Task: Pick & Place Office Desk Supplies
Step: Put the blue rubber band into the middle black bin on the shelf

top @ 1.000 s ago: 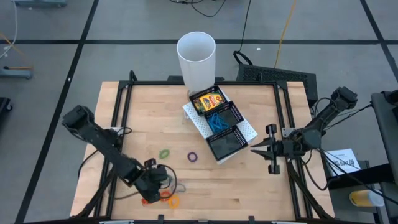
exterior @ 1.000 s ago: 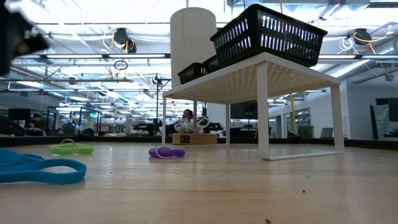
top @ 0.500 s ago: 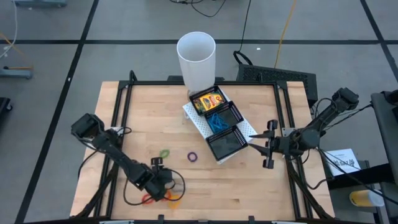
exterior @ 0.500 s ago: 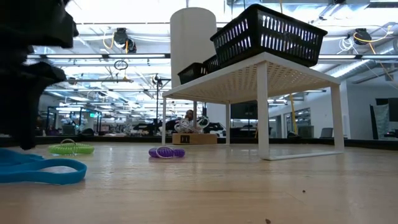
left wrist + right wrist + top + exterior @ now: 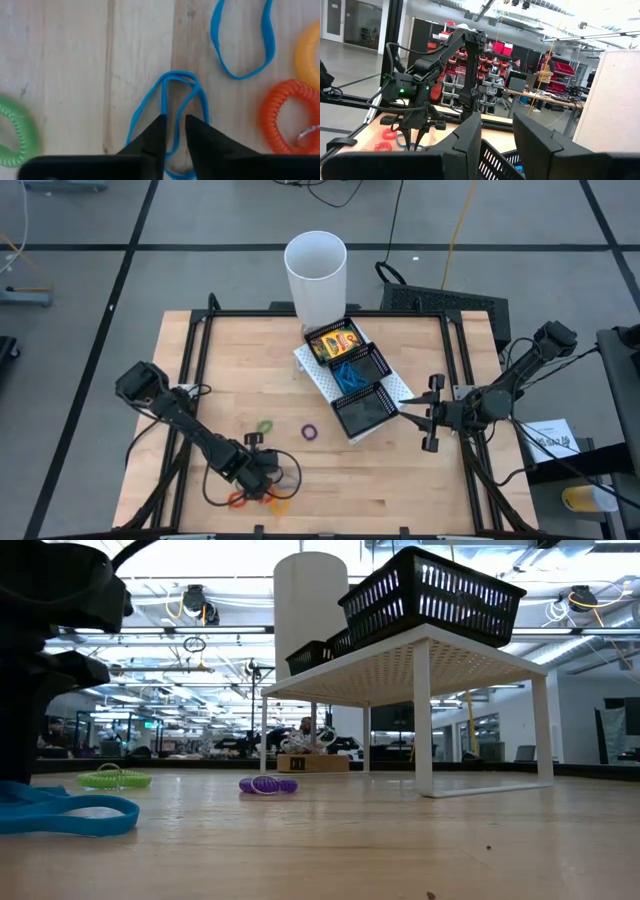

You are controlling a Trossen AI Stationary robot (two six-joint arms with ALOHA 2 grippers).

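My left gripper (image 5: 258,470) points down at the table's near left, fingertips (image 5: 175,125) a narrow gap apart over a folded blue rubber band (image 5: 175,80) lying flat on the wood. Around it lie a second blue band (image 5: 245,50), an orange coil (image 5: 287,115), a yellow loop (image 5: 307,55) and a green coil (image 5: 15,130). A yellow crayon box (image 5: 335,343) and blue bands (image 5: 350,370) lie in two separate black mesh trays, and a third is empty. My right gripper (image 5: 425,420) hangs open and empty above the table's right side. My left gripper comes at the blue band from above. One strand (image 5: 176,131) runs through the gap between the fingertips, and another (image 5: 162,102) passes under one fingertip. Whether the fingers touch the band, I cannot tell. The band lies flat on the table.
The trays sit on a white perforated riser (image 5: 402,390) at the table's far middle, with a tall white cup (image 5: 316,275) behind it. A green coil (image 5: 264,426) and a purple one (image 5: 310,432) lie mid-table. Bare wood stretches along the near right.
My left gripper has come down to the table at the near left, shifting slightly toward the right edge, and now stands still over the blue band. In the low view it has dropped into the picture at the left. The bands have not moved.
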